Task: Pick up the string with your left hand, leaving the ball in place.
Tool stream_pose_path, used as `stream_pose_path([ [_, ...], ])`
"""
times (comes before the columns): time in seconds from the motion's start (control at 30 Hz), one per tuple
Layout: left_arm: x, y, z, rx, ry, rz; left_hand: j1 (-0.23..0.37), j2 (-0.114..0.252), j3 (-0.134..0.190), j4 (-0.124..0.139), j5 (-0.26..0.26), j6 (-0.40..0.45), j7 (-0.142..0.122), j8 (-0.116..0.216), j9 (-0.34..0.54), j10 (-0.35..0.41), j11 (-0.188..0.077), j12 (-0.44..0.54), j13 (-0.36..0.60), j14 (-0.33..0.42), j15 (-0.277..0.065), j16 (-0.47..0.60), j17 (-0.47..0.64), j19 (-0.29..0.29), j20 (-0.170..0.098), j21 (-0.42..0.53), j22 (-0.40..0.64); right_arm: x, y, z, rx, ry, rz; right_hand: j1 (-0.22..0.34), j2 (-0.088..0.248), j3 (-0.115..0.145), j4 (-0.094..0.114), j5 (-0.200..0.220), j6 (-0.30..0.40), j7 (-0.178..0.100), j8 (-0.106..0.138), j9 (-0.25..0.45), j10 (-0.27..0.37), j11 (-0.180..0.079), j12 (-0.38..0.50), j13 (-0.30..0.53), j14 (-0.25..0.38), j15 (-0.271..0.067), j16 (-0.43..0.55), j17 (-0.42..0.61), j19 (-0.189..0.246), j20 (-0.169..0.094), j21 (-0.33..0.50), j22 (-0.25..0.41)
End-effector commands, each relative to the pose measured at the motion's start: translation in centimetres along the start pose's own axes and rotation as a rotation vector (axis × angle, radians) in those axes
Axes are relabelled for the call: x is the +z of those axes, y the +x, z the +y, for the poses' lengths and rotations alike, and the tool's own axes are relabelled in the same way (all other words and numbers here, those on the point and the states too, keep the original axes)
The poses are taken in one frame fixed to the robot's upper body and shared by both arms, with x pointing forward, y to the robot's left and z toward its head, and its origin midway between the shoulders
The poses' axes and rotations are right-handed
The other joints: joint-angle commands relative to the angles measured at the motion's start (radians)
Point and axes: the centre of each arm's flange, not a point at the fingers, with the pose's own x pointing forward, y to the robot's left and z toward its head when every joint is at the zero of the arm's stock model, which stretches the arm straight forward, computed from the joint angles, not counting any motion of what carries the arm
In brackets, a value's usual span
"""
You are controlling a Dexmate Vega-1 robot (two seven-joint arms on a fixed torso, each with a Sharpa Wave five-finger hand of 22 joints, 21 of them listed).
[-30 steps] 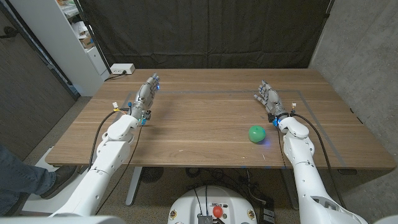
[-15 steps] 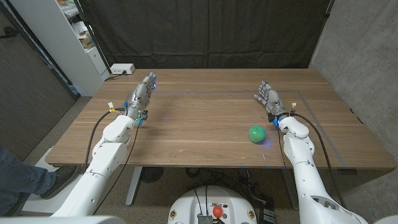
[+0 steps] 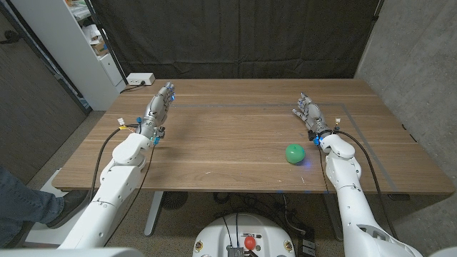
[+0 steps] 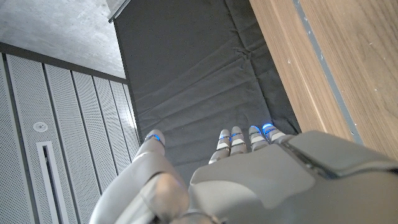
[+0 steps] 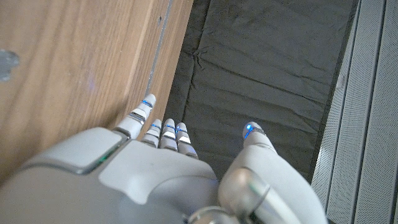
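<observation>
Reaching forward over the far left part of the table, the left hand has its fingers stretched out straight and close together, with nothing in its hold; the left wrist view shows the same hand from behind, fingertips lit blue and pointing toward the dark curtain past the table's far edge; the hand does not touch the wood. The right hand sits over the far right part of the table, fingers apart and slightly bent, holding nothing; in the right wrist view that hand shows its fingers side by side and the thumb set well apart from them. A green ball lies on the table near the right forearm, on the near side of the right hand and well apart from the left hand; no string can be made out on the wood in any of the views, so I cannot tell where it lies. A white box with a cable sits at the table's far left corner; a white shelf unit stands beyond that corner; a grey wall runs along the right side.
</observation>
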Motion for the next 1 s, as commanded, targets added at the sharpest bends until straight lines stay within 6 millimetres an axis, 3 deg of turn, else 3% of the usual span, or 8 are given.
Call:
stream_pose_path([
  [0.03,0.9,-1.0,0.7,0.004,0.01,-0.021,0.003,0.009,0.003,-0.008,0.0,0.006,0.001,0.009,0.004,0.01,0.005,0.006,0.003,0.002,0.0,0.006,0.006,0.001,0.004,-0.002,0.001,0.2,0.1,0.2,0.007,-0.015,-0.003,0.001,0.004,0.002,-0.003,0.005,0.007,0.008,0.011,0.005,0.003,0.006,0.009,0.003,0.004,0.005,0.006,0.003,0.0,0.001,0.006,0.004],
  [1.0,3.1,-3.5,2.6,0.028,0.056,-0.023,0.004,0.011,0.001,-0.014,-0.003,0.013,0.003,0.009,0.004,0.016,0.006,0.007,0.003,0.008,-0.001,0.005,0.006,0.008,0.01,-0.01,0.002,2.7,-0.4,1.0,0.033,-0.008,-0.097,0.004,0.005,-0.001,-0.01,0.007,0.014,-0.003,0.013,0.005,0.013,-0.003,0.011,0.003,0.027,0.003,0.013,0.001,0.019,0.007,0.012,0.004],
])
